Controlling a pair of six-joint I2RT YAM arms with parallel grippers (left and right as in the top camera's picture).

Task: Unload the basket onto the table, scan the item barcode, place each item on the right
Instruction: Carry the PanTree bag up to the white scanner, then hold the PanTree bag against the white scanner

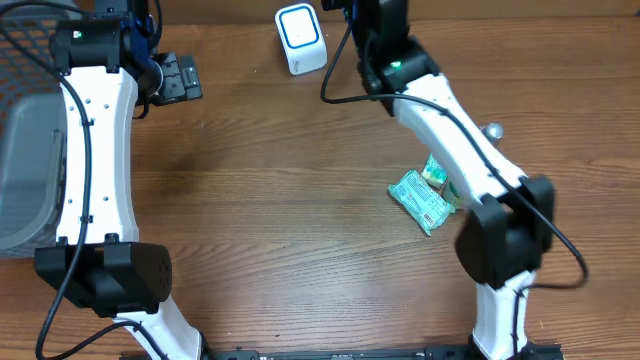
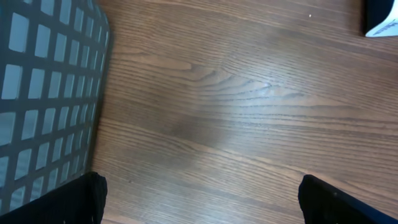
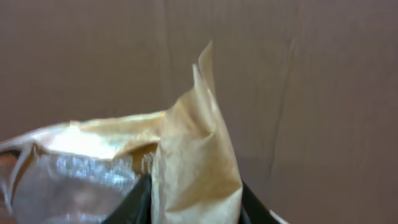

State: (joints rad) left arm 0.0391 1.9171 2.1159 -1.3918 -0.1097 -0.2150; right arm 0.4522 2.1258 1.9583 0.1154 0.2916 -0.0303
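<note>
In the right wrist view my right gripper (image 3: 196,208) is shut on the item, a crumpled brown paper pouch (image 3: 196,155) with a shiny clear film part (image 3: 74,174) at the left, held up before a plain brown wall. No barcode shows on it. From overhead the right arm (image 1: 400,65) reaches to the table's far edge beside the white scanner (image 1: 300,38); its fingers and the pouch are hidden there. My left gripper (image 1: 178,77) hangs open at the far left, and between its fingertips (image 2: 62,202) lies only bare wood.
A green snack packet (image 1: 420,200) lies on the table under the right arm, with a second green one (image 1: 436,172) just behind it. A grey mesh basket (image 1: 25,150) stands at the left edge, its wall (image 2: 43,93) close to the left gripper.
</note>
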